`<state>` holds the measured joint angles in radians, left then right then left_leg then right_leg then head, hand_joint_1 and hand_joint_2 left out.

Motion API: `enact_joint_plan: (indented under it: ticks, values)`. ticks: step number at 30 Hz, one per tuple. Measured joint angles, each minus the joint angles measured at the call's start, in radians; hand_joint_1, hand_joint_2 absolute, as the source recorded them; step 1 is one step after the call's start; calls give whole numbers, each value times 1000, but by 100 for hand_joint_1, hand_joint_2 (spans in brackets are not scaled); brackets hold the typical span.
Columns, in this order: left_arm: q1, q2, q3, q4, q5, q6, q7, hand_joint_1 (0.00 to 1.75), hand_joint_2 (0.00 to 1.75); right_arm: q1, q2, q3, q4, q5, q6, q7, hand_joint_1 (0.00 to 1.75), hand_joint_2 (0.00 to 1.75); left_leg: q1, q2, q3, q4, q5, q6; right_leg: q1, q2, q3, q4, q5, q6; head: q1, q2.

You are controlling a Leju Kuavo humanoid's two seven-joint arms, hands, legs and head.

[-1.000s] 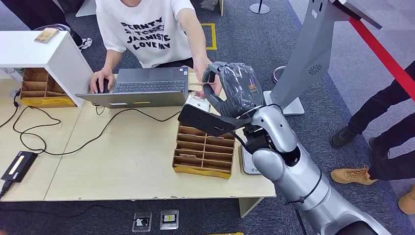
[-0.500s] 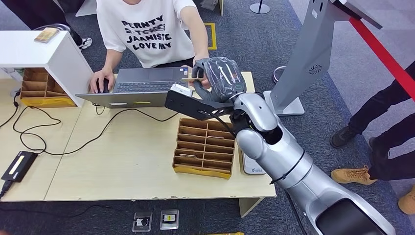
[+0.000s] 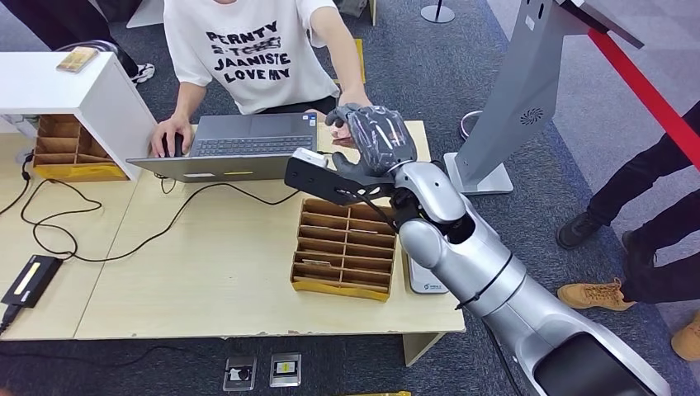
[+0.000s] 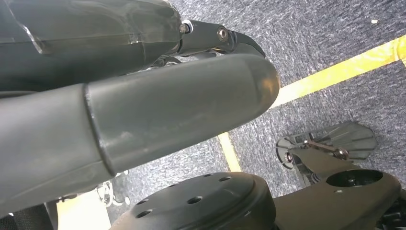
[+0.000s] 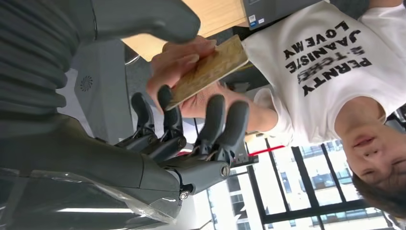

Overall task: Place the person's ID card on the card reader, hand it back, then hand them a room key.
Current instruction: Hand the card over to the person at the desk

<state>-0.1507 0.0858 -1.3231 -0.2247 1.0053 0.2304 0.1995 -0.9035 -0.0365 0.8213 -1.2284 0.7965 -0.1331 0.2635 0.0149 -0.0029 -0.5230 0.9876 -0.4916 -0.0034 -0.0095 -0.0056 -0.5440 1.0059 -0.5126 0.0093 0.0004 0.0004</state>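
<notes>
Card (image 5: 207,72) is pinched in the person's hand (image 5: 179,62), just beside the right hand's (image 5: 191,129) spread, empty fingers. Fingers should stay open as the hand draws back, tbh.

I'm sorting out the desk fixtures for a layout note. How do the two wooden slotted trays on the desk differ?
The near tray lies in the open on the desk, beside the robot's right arm; the far tray is tucked under the white shelf. The near tray shows its full grid of compartments; the far tray is partly hidden by the shelf. Both are brown, divided into slots, with a yellowish front edge.
</notes>
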Motion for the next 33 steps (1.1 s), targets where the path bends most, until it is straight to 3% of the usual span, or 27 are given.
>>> enact_joint_plan:
  ticks: [11, 20, 33]
  values:
    - [-1, 0, -1, 0, 0, 0, 4, 0, 0, 1, -6, 6, 13, 6, -8, 7, 0, 175, 0, 0, 0, 0, 0, 0, 0, 0, 0, 0, 0, 0, 0, 0]
    - [-1, 0, -1, 0, 7, 2, 4, 0, 0, 32, -13, 1, -16, 0, -79, 10, 0, 175, 0, 0, 0, 0, 0, 0, 0, 0, 0, 0, 0, 0, 0, 0]
    - [12, 0, 0, 0, 40, 16, -6, 0, 0, 173, -32, -51, -199, -53, -281, -25, 0, 175, 0, 1, 1, 0, 0, 0, 0, 1, 0, 0, 0, 0, 0, 0]
